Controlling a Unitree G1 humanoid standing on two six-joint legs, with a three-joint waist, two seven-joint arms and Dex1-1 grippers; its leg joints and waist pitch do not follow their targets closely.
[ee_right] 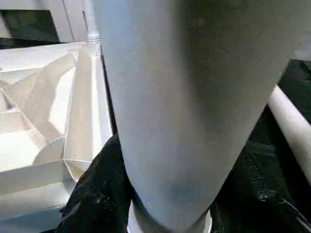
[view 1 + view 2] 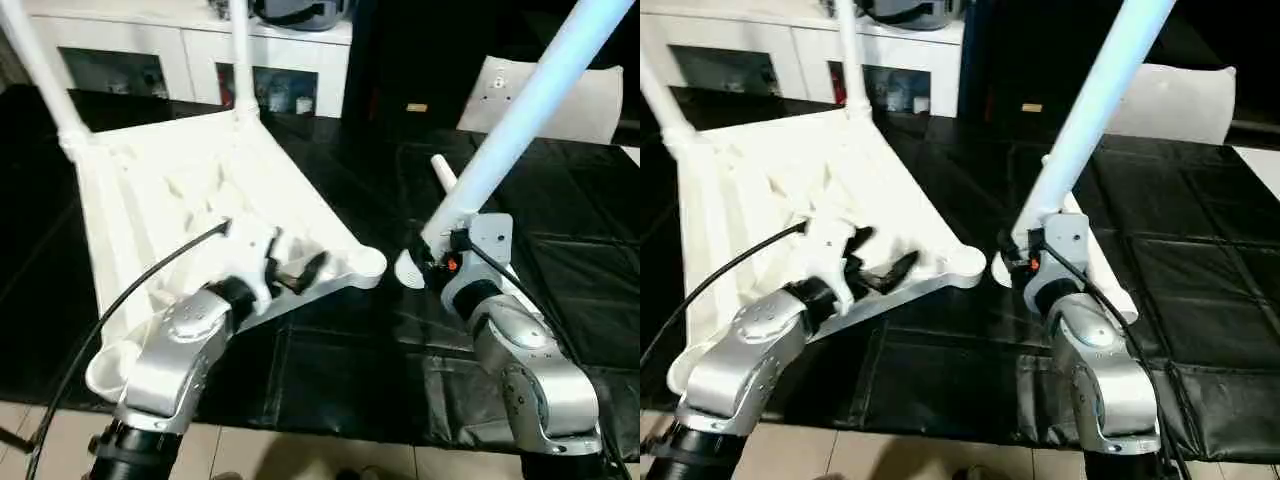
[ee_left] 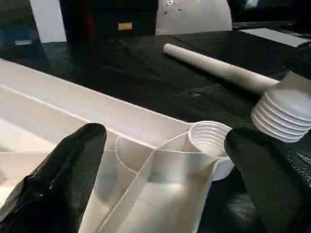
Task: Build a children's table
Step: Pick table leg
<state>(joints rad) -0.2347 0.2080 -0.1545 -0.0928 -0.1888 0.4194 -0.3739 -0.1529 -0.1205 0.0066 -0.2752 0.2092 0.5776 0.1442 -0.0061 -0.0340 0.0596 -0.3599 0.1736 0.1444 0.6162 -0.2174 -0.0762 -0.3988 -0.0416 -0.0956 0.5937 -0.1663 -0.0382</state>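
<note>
1. From the head camera I see the table top (image 2: pixel 200 190) upside down on the black mat (image 2: pixel 350 370), two legs (image 2: pixel 240 50) already standing at its far corners. My left gripper (image 2: pixel 300 272) hangs released over the near rim, beside the empty corner socket (image 2: pixel 365 262).
2. Left wrist: fingers (image 3: pixel 73 165) spread wide, the threaded socket (image 3: pixel 209 138) between them, a spare leg (image 3: pixel 214 65) lying beyond it.
3. Right wrist: my right gripper (image 1: pixel 165 194) clenches a third leg (image 1: pixel 180 97), its threaded end just beside the socket. If it goes in tilted, I'd expect cross-threading or the top skidding.
</note>
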